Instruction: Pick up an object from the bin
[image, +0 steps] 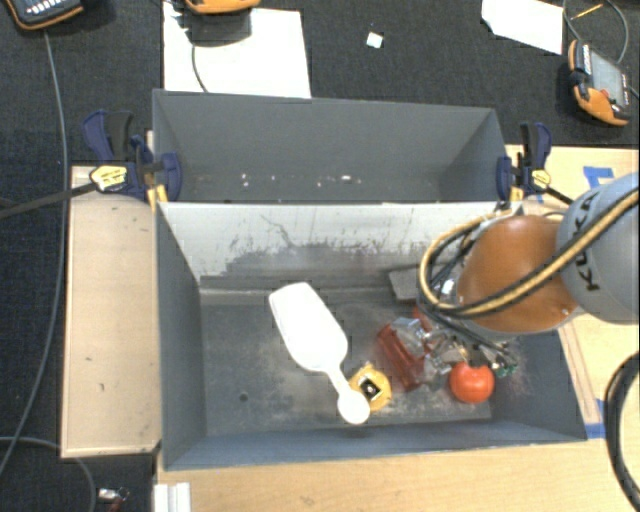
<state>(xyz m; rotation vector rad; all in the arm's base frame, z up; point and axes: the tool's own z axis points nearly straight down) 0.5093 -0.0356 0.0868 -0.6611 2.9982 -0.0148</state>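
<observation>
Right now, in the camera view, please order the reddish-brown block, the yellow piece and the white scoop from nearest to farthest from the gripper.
1. reddish-brown block: just beside the gripper, on the view's left of it.
2. yellow piece: further to the view's left, nearer the front wall.
3. white scoop: middle of the bin, farthest.

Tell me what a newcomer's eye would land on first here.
First, the big white scoop lying slantwise in the middle of the grey bin. Then the arm's orange cover at the right, with the hand low over a small cluster: a red-brown block, a red ball and a yellow-black piece by the scoop's handle.
</observation>
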